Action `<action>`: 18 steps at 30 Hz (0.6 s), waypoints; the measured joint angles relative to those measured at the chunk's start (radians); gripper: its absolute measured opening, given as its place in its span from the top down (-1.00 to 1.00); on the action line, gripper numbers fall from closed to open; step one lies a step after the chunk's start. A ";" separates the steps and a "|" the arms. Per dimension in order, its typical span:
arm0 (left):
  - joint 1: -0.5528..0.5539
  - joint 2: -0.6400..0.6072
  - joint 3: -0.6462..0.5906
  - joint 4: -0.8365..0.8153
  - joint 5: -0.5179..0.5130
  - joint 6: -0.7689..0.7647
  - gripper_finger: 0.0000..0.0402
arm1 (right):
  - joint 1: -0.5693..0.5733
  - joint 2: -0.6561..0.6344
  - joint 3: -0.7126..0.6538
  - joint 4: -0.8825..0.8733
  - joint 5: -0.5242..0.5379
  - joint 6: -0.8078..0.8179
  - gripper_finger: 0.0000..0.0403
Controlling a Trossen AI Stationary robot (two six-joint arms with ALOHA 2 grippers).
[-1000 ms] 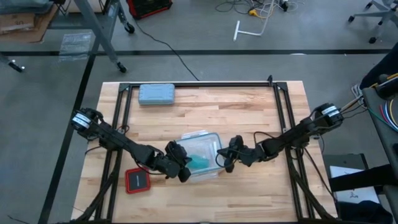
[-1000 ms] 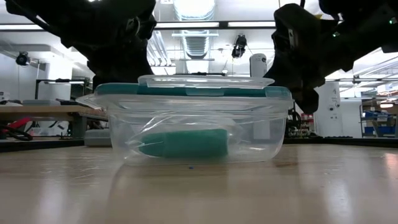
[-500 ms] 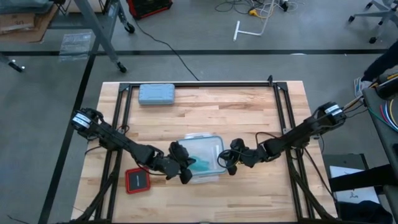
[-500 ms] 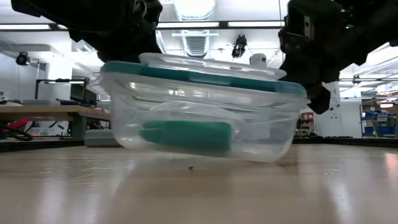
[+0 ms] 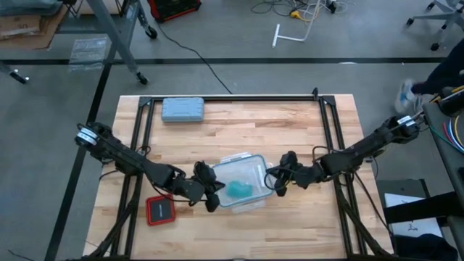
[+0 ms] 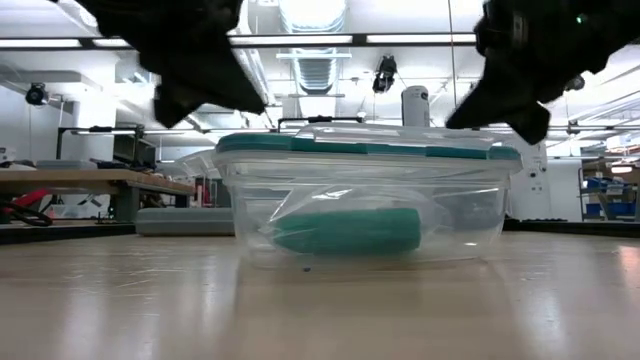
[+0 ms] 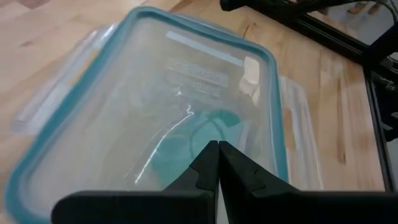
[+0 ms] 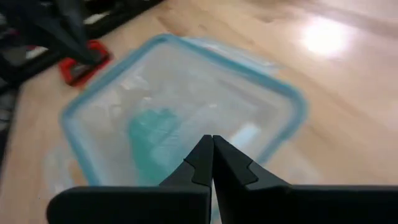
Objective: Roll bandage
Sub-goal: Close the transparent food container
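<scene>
the left gripper [image 5: 210, 194] and right gripper [image 5: 279, 183], both clenched and empty, flank the lidded clear plastic box [image 5: 254, 165] holding the teal-green rolled cloth bandage [image 5: 240, 190] near the tabletop's middle.

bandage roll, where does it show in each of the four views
High view: bandage lower centre, inside the clear box.
Low view: bandage centre, lying on the box floor.
Left wrist view: bandage centre, seen through the lid.
Right wrist view: bandage left of centre, under the lid.
Shared landmark: the box's teal rim.
</scene>
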 joint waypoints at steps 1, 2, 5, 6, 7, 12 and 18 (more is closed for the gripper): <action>0.000 -0.018 0.000 -0.045 0.021 -0.021 0.98 | 0.000 -0.015 0.001 -0.041 0.018 0.011 1.00; 0.000 -0.034 0.000 -0.090 0.050 -0.046 0.98 | 0.000 -0.029 0.002 -0.091 0.036 0.031 1.00; -0.006 -0.080 0.000 -0.259 0.138 -0.142 0.99 | -0.002 -0.056 0.002 -0.283 0.067 0.095 1.00; -0.012 -0.092 -0.001 -0.303 0.138 -0.175 1.00 | -0.002 -0.058 0.002 -0.330 0.077 0.127 1.00; -0.018 -0.101 -0.001 -0.340 0.124 -0.206 0.99 | -0.002 -0.058 0.002 -0.374 0.088 0.159 1.00; -0.027 -0.096 -0.012 -0.391 0.052 -0.270 0.99 | -0.002 -0.020 0.002 -0.427 0.096 0.211 1.00; -0.026 -0.045 -0.013 -0.367 0.050 -0.271 0.98 | -0.007 0.063 0.002 -0.336 0.096 0.193 1.00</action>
